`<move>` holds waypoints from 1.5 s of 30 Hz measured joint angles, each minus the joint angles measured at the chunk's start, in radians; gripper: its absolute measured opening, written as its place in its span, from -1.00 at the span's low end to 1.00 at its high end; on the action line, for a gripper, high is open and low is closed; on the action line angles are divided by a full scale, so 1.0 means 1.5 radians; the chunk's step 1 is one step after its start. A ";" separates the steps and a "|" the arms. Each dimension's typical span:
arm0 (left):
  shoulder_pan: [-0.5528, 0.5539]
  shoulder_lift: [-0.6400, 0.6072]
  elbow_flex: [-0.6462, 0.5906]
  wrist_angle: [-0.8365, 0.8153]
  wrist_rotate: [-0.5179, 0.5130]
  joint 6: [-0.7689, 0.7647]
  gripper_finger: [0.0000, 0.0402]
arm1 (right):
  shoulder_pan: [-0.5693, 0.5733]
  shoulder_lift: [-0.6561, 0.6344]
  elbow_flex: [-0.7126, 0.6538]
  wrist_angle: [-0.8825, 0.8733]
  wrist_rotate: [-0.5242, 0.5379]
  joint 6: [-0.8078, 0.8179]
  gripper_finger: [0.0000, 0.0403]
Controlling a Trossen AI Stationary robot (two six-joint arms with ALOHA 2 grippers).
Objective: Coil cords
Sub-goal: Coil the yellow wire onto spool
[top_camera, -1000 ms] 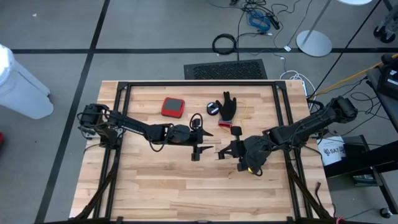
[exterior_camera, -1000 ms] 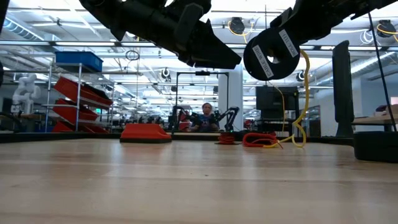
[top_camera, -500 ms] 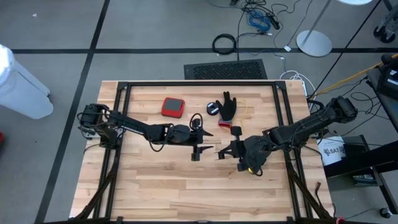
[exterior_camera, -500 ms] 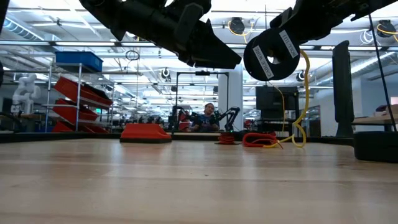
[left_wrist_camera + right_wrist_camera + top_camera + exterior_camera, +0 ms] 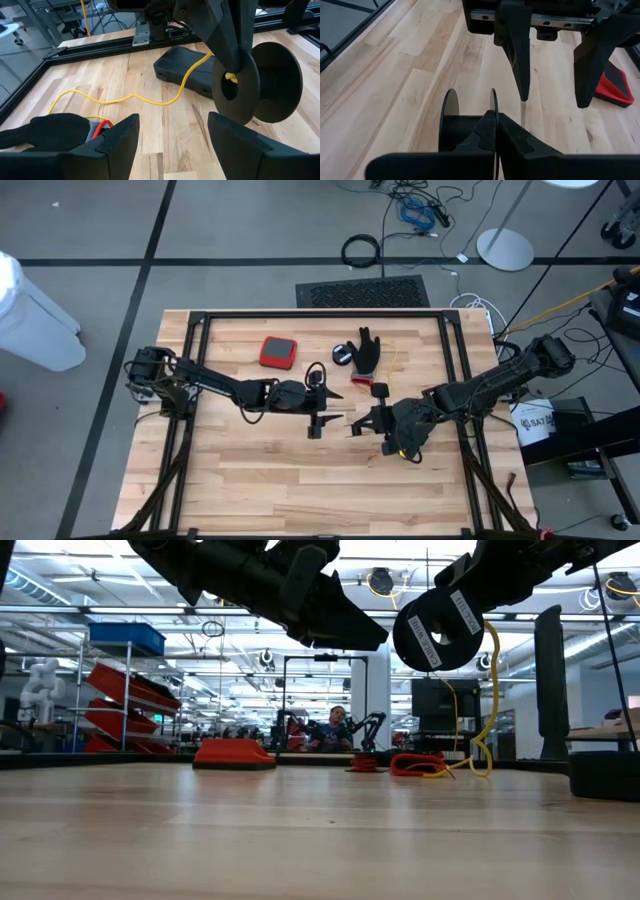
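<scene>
My right tool [image 5: 492, 127] is clamped shut on the black reel [image 5: 437, 628], lifted off the bench [image 5: 260, 470] at centre. My left tool [image 5: 172, 132], fingers spread wide and empty, faces it from nine o'clock, nearly touching. The yellow cord [image 5: 125, 97] trails from the reel toward twelve o'clock, ending beside the black glove [image 5: 367, 352]. The reel's white labels are unreadable
</scene>
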State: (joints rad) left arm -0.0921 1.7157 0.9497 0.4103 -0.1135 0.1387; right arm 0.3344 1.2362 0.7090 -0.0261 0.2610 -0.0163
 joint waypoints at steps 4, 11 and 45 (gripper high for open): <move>0.000 0.000 0.000 0.004 0.000 0.000 0.21 | 0.000 0.000 0.000 0.000 0.000 0.003 -1.00; 0.000 0.000 0.000 0.018 0.000 -0.001 0.21 | 0.000 0.000 0.000 0.000 -0.001 0.003 -1.00; 0.010 0.000 0.007 0.063 0.047 -0.104 -0.08 | -0.037 0.000 0.000 0.077 0.001 -0.061 -1.00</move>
State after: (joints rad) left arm -0.0764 1.7153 0.9600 0.5051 -0.0434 -0.0168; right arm 0.2784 1.2358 0.7094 0.0892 0.2623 -0.1082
